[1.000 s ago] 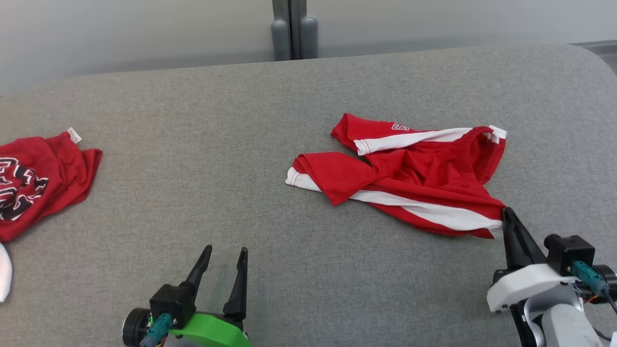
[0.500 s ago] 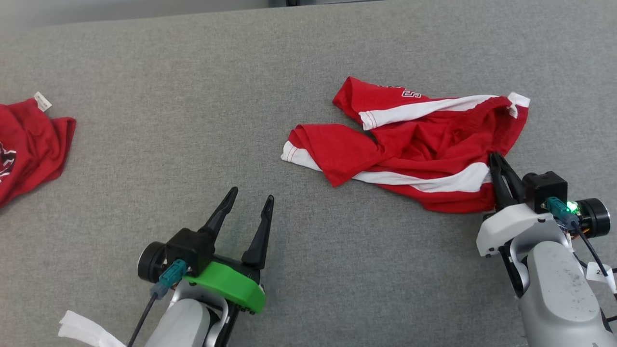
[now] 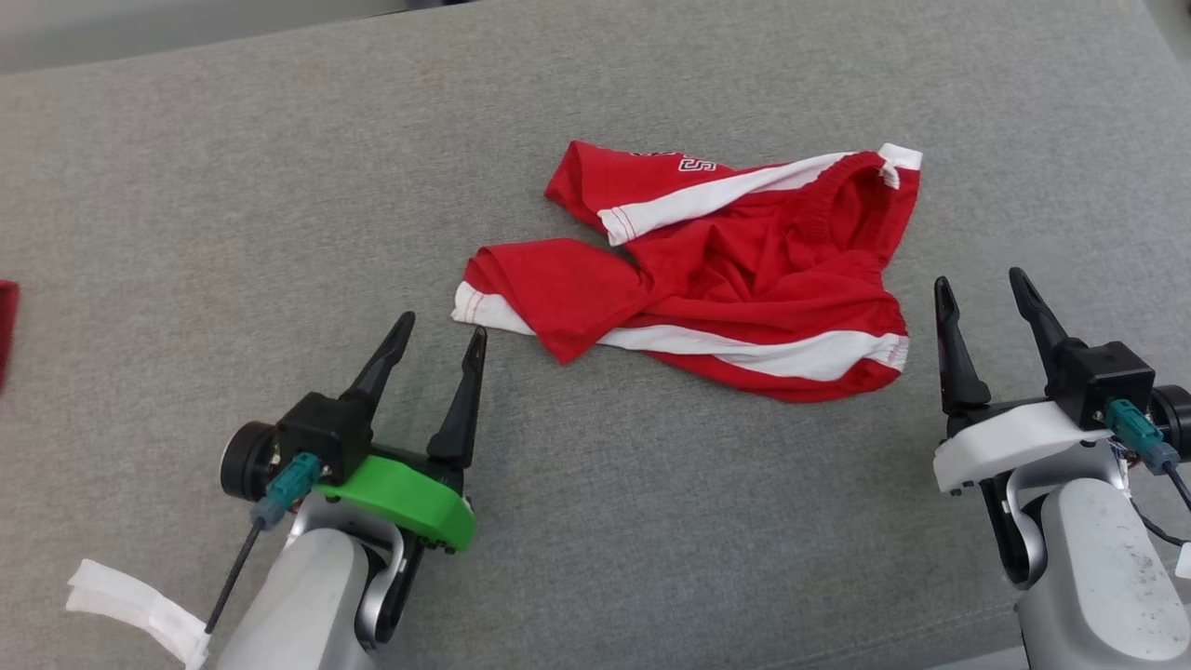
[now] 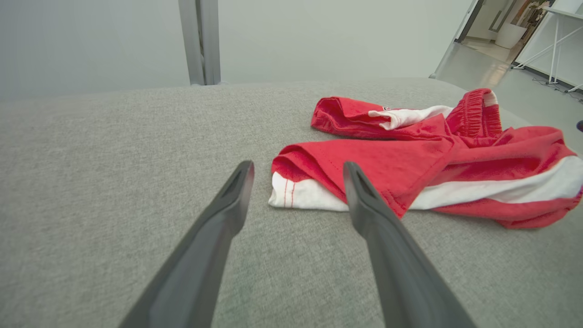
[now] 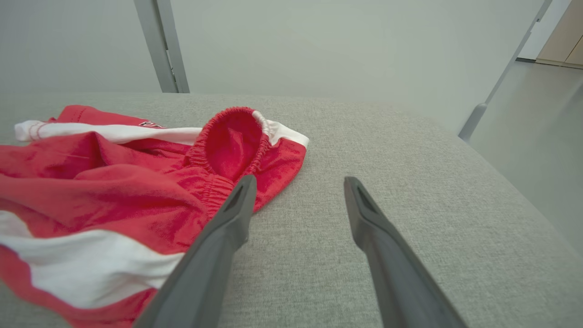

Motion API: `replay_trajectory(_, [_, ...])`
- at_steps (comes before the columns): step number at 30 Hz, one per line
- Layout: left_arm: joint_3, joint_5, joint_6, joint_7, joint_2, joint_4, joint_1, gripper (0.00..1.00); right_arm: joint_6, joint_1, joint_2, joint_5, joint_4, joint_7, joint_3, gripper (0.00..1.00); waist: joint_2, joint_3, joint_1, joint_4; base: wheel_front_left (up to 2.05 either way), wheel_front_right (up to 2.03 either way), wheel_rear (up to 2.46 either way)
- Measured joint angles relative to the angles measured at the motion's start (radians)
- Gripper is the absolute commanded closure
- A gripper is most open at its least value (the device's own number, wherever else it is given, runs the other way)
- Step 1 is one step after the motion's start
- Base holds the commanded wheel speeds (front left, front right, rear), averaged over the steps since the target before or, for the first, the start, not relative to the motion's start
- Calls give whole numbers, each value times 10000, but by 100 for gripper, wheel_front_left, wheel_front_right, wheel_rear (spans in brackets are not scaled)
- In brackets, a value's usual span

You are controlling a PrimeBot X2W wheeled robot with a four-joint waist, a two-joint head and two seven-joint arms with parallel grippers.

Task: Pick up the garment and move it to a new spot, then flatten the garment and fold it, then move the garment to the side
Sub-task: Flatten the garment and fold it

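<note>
The garment (image 3: 726,279) is a pair of red shorts with white side stripes, lying crumpled on the grey table (image 3: 651,521) right of centre. My right gripper (image 3: 979,281) is open and empty just right of the waistband end, a small gap away from the cloth. In the right wrist view the garment (image 5: 114,182) lies left of the open right gripper (image 5: 300,181). My left gripper (image 3: 443,328) is open and empty, its tips close to the garment's white-hemmed leg end. The left wrist view puts that leg of the garment (image 4: 410,150) just beyond the left gripper (image 4: 297,166).
A sliver of another red cloth (image 3: 5,326) shows at the far left edge. A white strip (image 3: 130,605) hangs by my left forearm. The table's rounded right edge (image 5: 524,191) drops to the floor. A grey post (image 5: 159,45) stands behind the table.
My right gripper has opened and let go of the garment's lower right edge; it now stands beside the cloth. The head camera has tilted and shifted, so the whole picture has moved.
</note>
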Motion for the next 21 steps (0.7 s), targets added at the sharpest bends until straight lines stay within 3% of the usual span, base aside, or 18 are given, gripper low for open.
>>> replay_trajectory(15, [140,293,0,-46,470,2560,-1186,0,0,293,-6,562,-612,0,268,0,0,683,0,-1391,0,0,0])
replay_trajectory(16, [148,291,0,-79,454,2713,-1291,51,0,307,-6,562,-610,0,255,0,0,704,0,-1425,0,0,0])
replay_trajectory(17, [136,297,0,-100,441,2828,-1372,95,0,308,-6,562,-606,0,249,0,0,710,0,-1443,0,0,0])
replay_trajectory(18, [144,299,0,-100,426,2892,-1418,100,0,309,-4,560,-600,0,244,0,0,702,0,-1445,0,0,0])
replay_trajectory(21, [188,288,0,-94,297,3053,-1467,100,0,327,-4,546,-525,0,180,0,0,607,0,-1418,0,0,0])
